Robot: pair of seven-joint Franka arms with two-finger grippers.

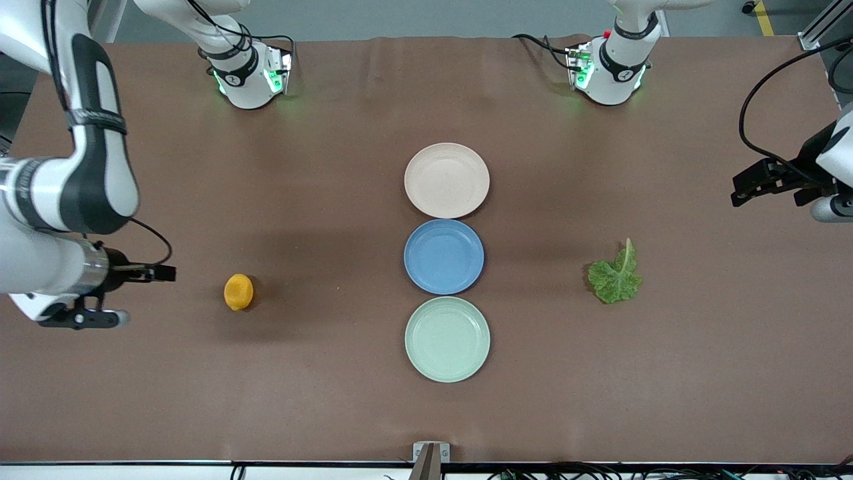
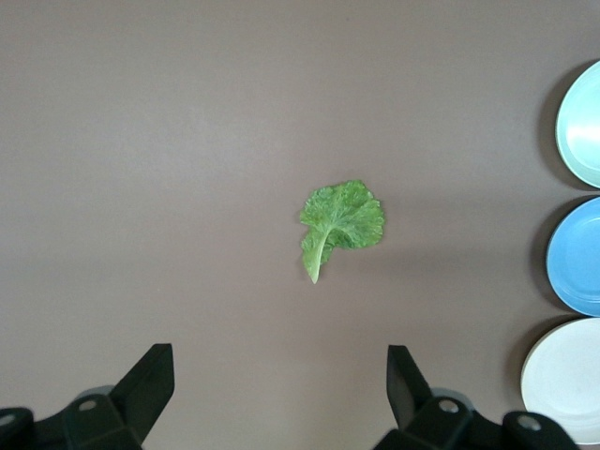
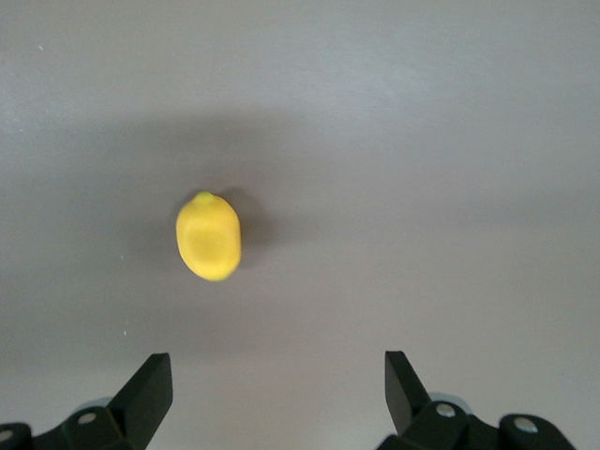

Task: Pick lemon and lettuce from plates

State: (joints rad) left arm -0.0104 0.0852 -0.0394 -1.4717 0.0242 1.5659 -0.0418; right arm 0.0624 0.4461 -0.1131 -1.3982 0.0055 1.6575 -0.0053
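While both arms hang high at the 2 ends of the table, I judge that the picking is finished and the only step left is to keep clear. The lemon (image 1: 238,292) lies on the bare brown table (image 1: 333,400) toward the right arm's end, well apart from the plates. The lettuce (image 1: 616,277) lies on the table toward the left arm's end, also well apart from them. The beige-pink plate (image 1: 446,180) and the mint green plate (image 1: 447,339) are both bare, with a blue plate (image 1: 444,257) between them, also bare.

The right gripper (image 3: 279,384) hovers over the table near the lemon, its fingers spread wide and holding nothing. The left gripper (image 2: 281,380) hovers over the table near the lettuce, also spread wide with nothing between the fingers.

To do this well, I would keep both grippers high and wide, and pull each arm away from its item without dropping lower, so that no finger brushes them. The lettuce is light and can shift easily, I think.

The lemon is a small yellow-orange oval with a pointed tip, and it throws a soft shadow. The lettuce is 1 crinkled green leaf with a pale rib, lying flat, its stem pointing toward the robots' bases.
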